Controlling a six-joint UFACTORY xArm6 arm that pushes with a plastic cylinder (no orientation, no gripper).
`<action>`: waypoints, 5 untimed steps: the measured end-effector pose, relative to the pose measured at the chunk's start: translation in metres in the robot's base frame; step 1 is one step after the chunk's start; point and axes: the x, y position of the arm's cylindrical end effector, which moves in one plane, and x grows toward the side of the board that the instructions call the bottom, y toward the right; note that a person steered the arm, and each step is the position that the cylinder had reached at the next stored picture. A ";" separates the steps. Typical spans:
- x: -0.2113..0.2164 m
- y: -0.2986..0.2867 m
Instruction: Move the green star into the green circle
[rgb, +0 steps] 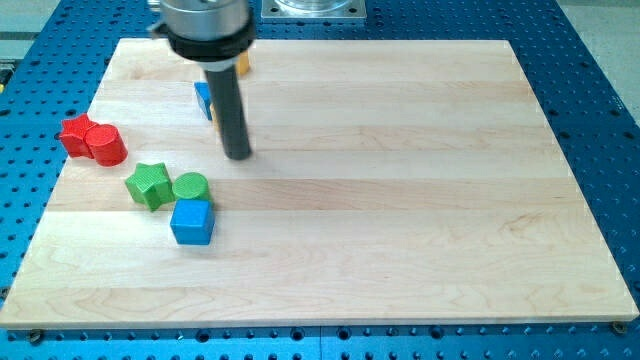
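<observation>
Blue cube (192, 221) on pale wooden board (400, 200), blue perforated table (600, 100) around

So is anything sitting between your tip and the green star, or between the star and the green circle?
Nothing visible. My tip is up and to the view's right of the green star, bare board between. The green circle already touches the star's right side.

Eight small coloured blocks sit on the one pale wooden board (400, 200). Two are red, at the frame's left: a red star block (74, 133) and a red cylinder block (106, 146). Two are green, lower left: a green star block (149, 184) and a green cylinder block (190, 187). Two are blue: a blue cube block (192, 221) and a partly hidden blue block (203, 98) whose shape I cannot tell. Two are yellow-orange blocks (242, 66), mostly hidden. One dark straight rod (232, 115) stands over the board.
</observation>
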 end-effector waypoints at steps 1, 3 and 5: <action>0.064 0.005; 0.163 -0.040; 0.130 -0.147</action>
